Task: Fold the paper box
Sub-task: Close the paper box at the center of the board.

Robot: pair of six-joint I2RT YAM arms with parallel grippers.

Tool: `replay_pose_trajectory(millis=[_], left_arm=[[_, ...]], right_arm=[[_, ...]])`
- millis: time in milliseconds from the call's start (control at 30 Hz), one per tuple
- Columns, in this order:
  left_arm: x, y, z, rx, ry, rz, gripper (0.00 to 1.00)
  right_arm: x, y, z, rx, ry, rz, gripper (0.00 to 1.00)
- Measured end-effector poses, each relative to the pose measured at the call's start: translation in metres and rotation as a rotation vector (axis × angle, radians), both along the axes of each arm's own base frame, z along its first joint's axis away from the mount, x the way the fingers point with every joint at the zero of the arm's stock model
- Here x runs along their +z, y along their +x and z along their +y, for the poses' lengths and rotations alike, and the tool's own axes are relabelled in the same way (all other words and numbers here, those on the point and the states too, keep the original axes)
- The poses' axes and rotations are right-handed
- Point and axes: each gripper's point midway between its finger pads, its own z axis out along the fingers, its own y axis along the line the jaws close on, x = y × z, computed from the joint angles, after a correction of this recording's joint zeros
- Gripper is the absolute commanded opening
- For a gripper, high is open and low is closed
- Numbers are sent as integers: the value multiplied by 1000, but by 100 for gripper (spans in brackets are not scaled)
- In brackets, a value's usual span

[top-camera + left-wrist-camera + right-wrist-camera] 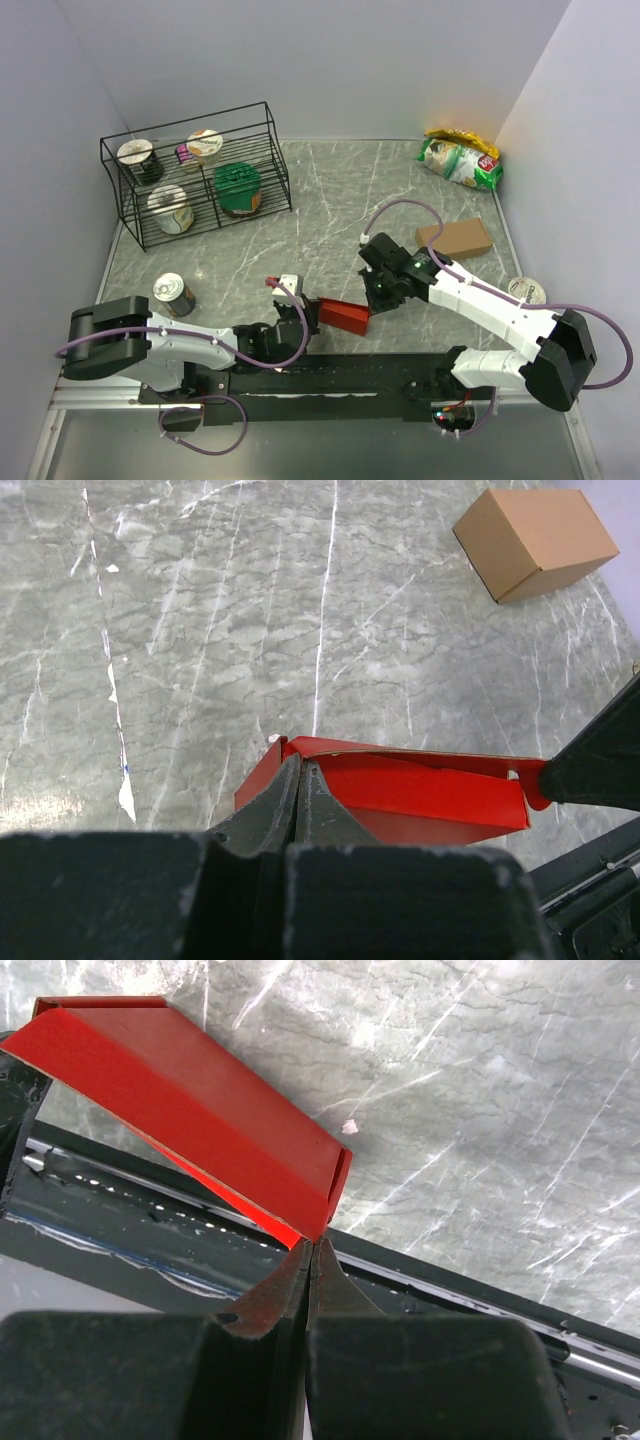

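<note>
The paper box [343, 316] is a bright red, partly folded card shape held just above the table's near edge, between the two arms. My left gripper [305, 318] is shut on its left end; in the left wrist view the fingertips [300, 767] pinch the red wall of the box [420, 792]. My right gripper [372, 300] is shut on the opposite end. In the right wrist view its closed tips [312, 1246] nip the lower corner of the box [200, 1110], which slants up to the left. The box's inside is mostly hidden.
A black wire rack [270, 150] holding several cups and cans stands at the back left. A loose can [173, 294] is just behind the left arm. A brown cardboard box [455, 239] and snack bags [460, 158] lie to the right. A black rail [330, 375] runs along the near edge.
</note>
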Motion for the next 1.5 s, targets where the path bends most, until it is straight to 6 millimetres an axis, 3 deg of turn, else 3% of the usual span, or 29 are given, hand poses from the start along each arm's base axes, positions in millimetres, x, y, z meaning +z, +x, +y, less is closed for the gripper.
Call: replay_pose_trajectory(millis=[1500], left_arm=[[-3,-2,-4,0,87,-68,1]], right_arm=[[11,19,-2,-204,164,-25,0]])
